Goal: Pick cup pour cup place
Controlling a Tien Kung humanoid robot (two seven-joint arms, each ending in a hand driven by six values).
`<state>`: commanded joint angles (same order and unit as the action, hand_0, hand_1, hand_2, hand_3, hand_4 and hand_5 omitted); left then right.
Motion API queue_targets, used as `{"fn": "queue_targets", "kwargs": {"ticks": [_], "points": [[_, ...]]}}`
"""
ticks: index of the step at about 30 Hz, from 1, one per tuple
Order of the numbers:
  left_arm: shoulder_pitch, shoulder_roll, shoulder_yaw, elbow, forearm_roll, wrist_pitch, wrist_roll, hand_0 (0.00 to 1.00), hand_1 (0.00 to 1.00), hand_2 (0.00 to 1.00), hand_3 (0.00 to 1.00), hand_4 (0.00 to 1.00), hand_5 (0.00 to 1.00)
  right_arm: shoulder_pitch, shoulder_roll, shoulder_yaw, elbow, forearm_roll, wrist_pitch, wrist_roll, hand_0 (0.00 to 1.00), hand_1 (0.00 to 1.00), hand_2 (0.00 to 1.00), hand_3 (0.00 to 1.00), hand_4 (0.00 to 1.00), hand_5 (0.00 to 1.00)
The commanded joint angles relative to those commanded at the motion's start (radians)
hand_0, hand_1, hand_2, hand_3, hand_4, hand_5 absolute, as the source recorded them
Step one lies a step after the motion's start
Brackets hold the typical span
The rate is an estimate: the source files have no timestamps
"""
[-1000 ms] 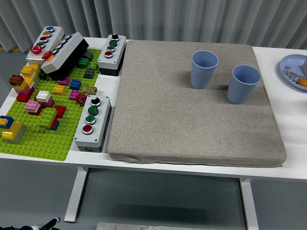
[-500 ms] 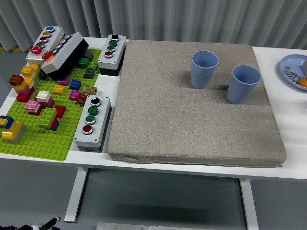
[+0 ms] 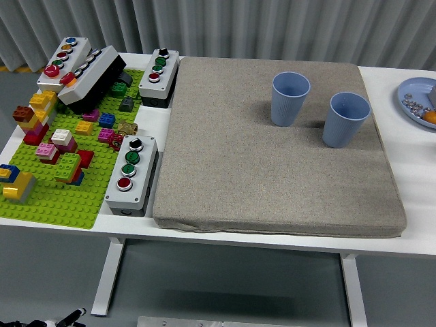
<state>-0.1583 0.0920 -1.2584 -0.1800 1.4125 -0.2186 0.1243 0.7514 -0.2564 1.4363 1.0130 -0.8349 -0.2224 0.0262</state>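
No movement; 2 blue cups (image 3: 291,99) upright on grey mat (image 3: 272,163); white table (image 3: 415,160)

Left side's a green baseplate (image 3: 48,197) w/ colourful bricks (image 3: 68,165), few grey button boxes (image 3: 131,174) around it, grey mat (image 3: 272,170) mid-table, blue plate (image 3: 415,102) far right edge.

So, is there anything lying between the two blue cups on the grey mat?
No. In the head view, only bare grey mat shows in the gap between the left cup and the right cup. They stand apart, both upright.
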Motion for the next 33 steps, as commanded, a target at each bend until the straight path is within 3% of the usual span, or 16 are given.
{"fn": "queue_targets", "kwargs": {"ticks": [33], "points": [[0.006,0.002,0.004,0.0,-0.006,0.001,-0.001,0.845,0.862,0.896,0.787,0.593,0.998,-0.001,0.0,-0.005,0.002,0.002,0.001,-0.001,0.885,0.775,0.775,0.79,0.815,0.891]]}}
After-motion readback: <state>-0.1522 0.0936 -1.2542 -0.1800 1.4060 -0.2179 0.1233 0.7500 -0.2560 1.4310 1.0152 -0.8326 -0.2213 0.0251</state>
